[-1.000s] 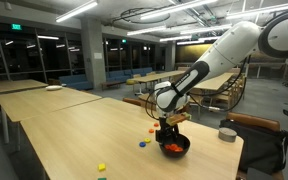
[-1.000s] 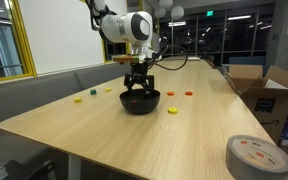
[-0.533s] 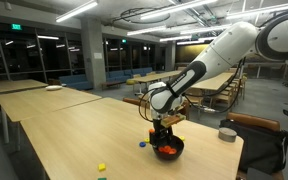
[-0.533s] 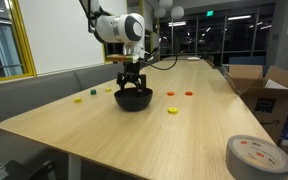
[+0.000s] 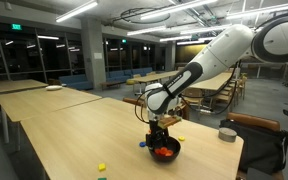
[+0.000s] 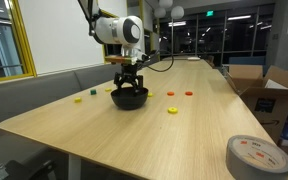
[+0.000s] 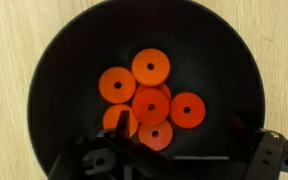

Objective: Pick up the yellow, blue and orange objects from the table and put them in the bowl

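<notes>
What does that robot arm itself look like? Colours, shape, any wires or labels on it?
The glossy white robot arm is built from thick, rounded tube-like segments with darker bands at the joints. At its tip sits a black, claw-shaped gripper. What looks like a thin dark cable trails from the wrist. Any labels are too small to make out.

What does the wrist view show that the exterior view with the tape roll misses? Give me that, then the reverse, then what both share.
Wrist view only: the orange discs with centre holes, piled inside the bowl.

Exterior view only: four yellow pieces and two orange pieces lying loose on the table apart from the bowl, the tape roll in the foreground, and the arm.

Both: the black bowl, the pale wood table, and the gripper directly over the bowl.
</notes>
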### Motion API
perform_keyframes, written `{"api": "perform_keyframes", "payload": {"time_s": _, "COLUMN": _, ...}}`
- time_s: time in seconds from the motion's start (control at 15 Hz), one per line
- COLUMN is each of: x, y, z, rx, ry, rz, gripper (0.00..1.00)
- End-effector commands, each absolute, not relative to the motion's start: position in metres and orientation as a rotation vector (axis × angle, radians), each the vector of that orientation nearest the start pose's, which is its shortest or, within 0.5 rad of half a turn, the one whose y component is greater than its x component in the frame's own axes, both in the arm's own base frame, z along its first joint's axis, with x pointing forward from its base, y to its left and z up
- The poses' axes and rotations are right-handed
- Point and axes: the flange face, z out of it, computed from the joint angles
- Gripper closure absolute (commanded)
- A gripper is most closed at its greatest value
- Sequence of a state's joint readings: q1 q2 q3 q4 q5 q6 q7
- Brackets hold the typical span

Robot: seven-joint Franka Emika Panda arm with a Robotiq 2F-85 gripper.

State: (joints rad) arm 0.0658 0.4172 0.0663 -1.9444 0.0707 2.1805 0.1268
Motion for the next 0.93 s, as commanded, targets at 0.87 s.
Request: {"api": "perform_keyframes", "payload": {"time_s": 0.87, "x": 0.518, "y": -0.049, "z": 0.355, "rx": -3.099, "ry": 0.767, "rz": 0.015, "gripper": 0.00}}
